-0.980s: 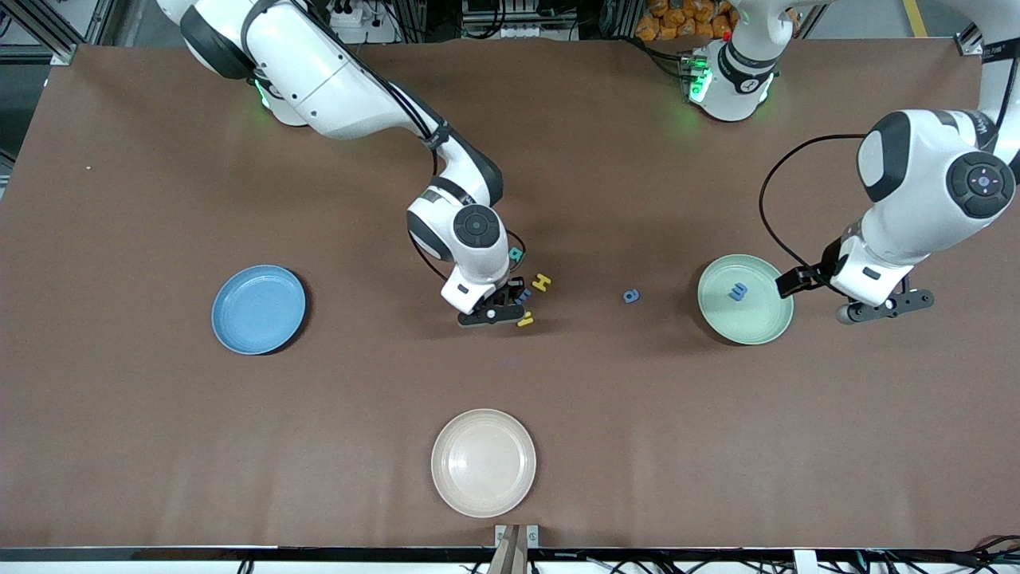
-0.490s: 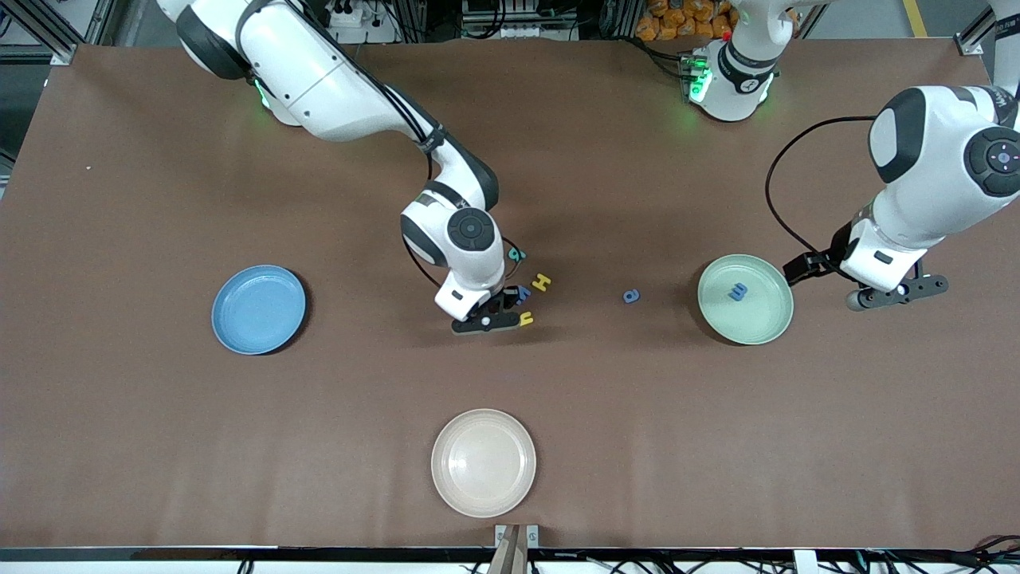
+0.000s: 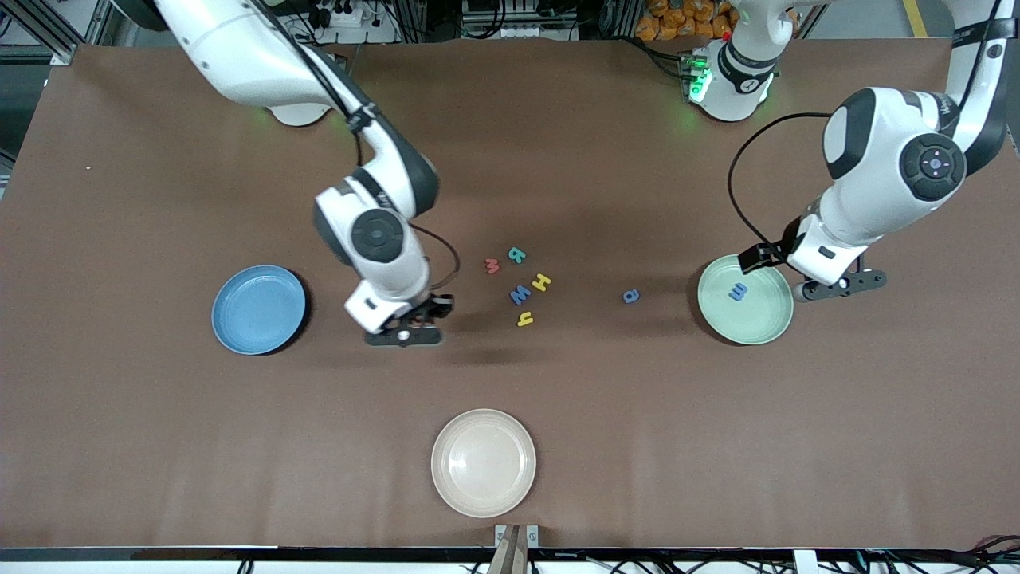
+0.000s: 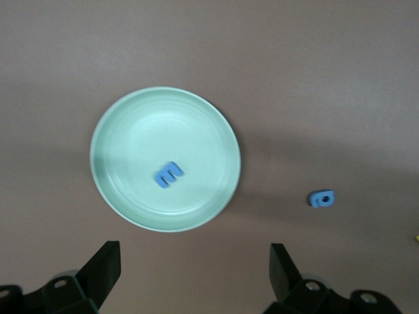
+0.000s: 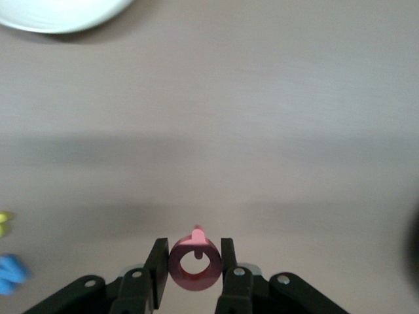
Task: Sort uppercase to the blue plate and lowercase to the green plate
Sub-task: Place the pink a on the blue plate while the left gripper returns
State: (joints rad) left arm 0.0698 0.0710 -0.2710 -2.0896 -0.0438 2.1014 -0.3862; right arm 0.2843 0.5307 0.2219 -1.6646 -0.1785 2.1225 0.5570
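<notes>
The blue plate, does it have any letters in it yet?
Empty. The blue plate shows only its bare inside in the front view. The right gripper, over the table beside it, is shut on the red Q.

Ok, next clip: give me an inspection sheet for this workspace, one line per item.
Surface: brown table, flat.
Job's things: blue plate holds nothing; green plate holds one blue letter. Loose in the middle: red m, teal R, yellow H, blue W, yellow h, blue a.
Clutter: cream plate.
Grippers: right claw shut on red Q, over the table beside the blue plate; left claw open, beside the green plate.
Cables: black cable on left arm.
Surroundings: metal racks, equipment with cables and orange bags behind the table.
</notes>
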